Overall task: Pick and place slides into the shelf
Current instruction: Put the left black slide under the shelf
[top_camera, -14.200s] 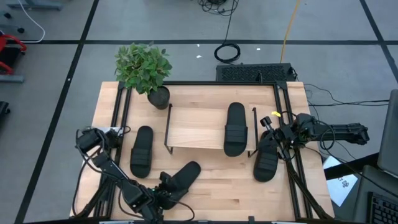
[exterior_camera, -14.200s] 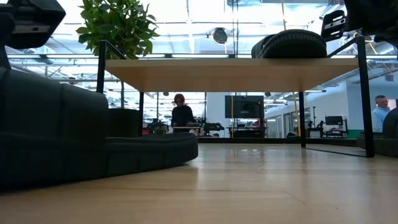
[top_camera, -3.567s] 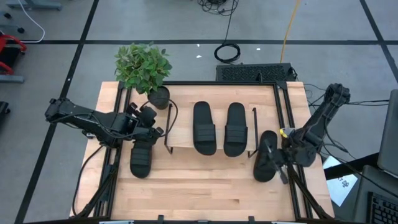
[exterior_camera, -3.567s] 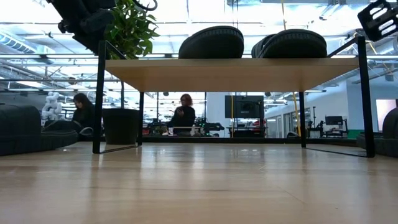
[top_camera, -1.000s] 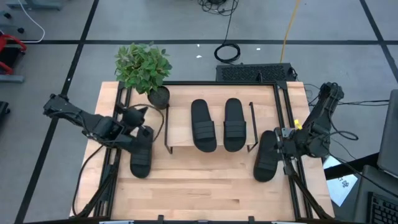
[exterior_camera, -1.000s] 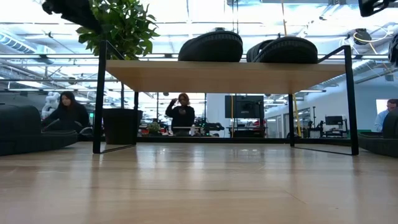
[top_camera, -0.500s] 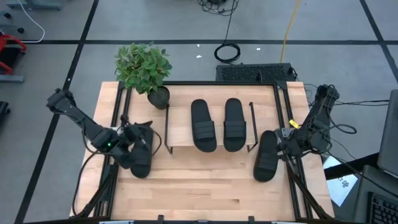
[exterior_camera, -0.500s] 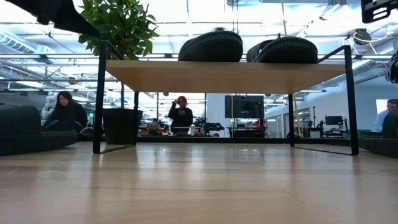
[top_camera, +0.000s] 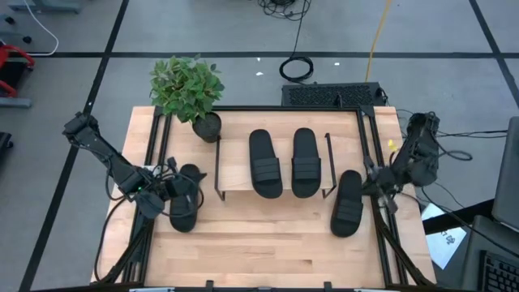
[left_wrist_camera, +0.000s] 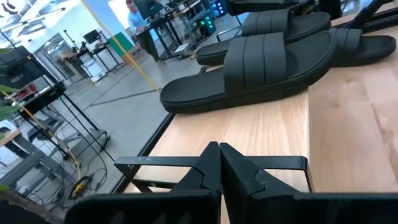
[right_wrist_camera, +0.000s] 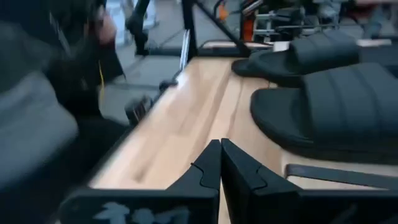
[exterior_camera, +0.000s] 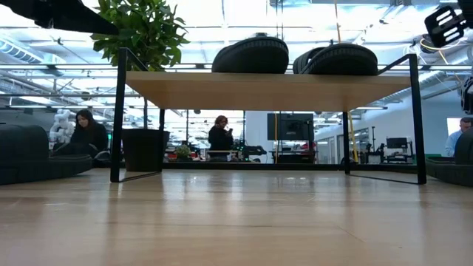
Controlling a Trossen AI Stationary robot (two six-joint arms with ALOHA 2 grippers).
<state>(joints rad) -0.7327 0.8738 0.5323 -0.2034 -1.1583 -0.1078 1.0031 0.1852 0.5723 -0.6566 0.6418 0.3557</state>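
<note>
The left gripper (left_wrist_camera: 219, 163) has its two dark fingers (left_wrist_camera: 202, 177) pressed tight together, with nothing between them. It hangs over the left side of the big light-wood table (top_camera: 268, 243), just beside the black open-toe slide sandal with a ribbed strap (top_camera: 184, 199) that lies there on the table top. The gripper does not touch that sandal. The right gripper (right_wrist_camera: 221, 163) is also squeezed closed, and its fingers (right_wrist_camera: 239, 177) hold nothing. It sits at the right edge of the table, just to the right of another black ribbed slide sandal (top_camera: 348, 203) that lies flat on the table, beside the shelf's right legs. The low light-wood shelf on thin black wire legs (top_camera: 235, 174) stands in the middle of the table, toward the far side. Two more black slide sandals are on top of it, side by side: the left one (top_camera: 265, 164) and the right one (top_camera: 306, 162). They are close together but do not touch. In the low view both show as dark humps on the shelf board (exterior_camera: 273, 87). A green leafy plant in a dark pot (top_camera: 188, 89) stands at the far left corner of the table, just beside the shelf. There is no brand name, label or writing that I can read on anything.
</note>
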